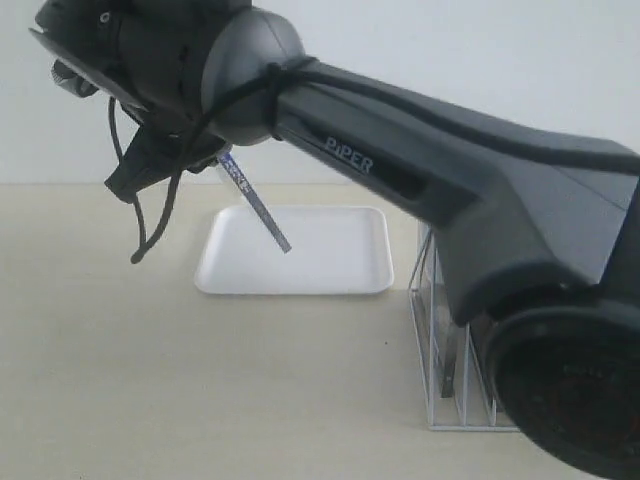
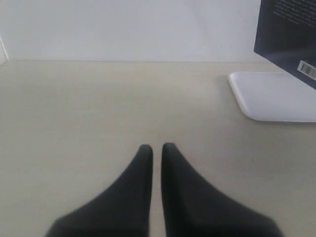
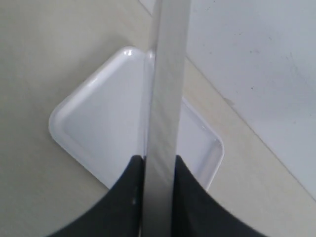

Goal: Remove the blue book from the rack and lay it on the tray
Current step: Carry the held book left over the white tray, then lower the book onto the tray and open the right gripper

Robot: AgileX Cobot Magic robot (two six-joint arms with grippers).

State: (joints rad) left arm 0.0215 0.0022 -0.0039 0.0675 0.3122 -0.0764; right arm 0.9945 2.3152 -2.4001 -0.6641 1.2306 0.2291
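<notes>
My right gripper (image 3: pixel 159 160) is shut on the blue book (image 3: pixel 165 98), pinching its page edge between both fingers. In the exterior view that arm reaches across to the left, and the blue book (image 1: pixel 255 205) hangs tilted from the gripper (image 1: pixel 205 155) above the near left part of the white tray (image 1: pixel 330 260). The book's dark back cover with a barcode (image 2: pixel 289 29) shows over the tray (image 2: pixel 276 96) in the left wrist view. The white wire rack (image 1: pixel 440 350) stands at the right, partly hidden by the arm. My left gripper (image 2: pixel 157 148) is shut on nothing, low over the bare table.
A dark book stands in a slot of the rack (image 1: pixel 452 350). The right arm's big dark body (image 1: pixel 480 180) crosses the upper middle of the exterior view. A pale wall runs behind the table, close to the tray's far side.
</notes>
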